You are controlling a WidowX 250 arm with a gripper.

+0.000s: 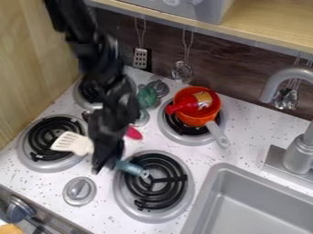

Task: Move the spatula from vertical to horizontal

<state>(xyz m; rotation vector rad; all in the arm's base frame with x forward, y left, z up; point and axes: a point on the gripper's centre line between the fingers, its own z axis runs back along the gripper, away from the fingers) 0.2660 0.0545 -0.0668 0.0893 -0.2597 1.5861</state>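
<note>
Though low over the stove (101, 214), arm (101, 57) steeply downward, claw (106, 161) tight around the spatula (72, 143).

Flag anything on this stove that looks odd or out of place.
A red bottle lies inside the orange pot, an odd spot for a bottle. A pink item, partly hidden, lies loose on the white stovetop. I see no spill.
</note>
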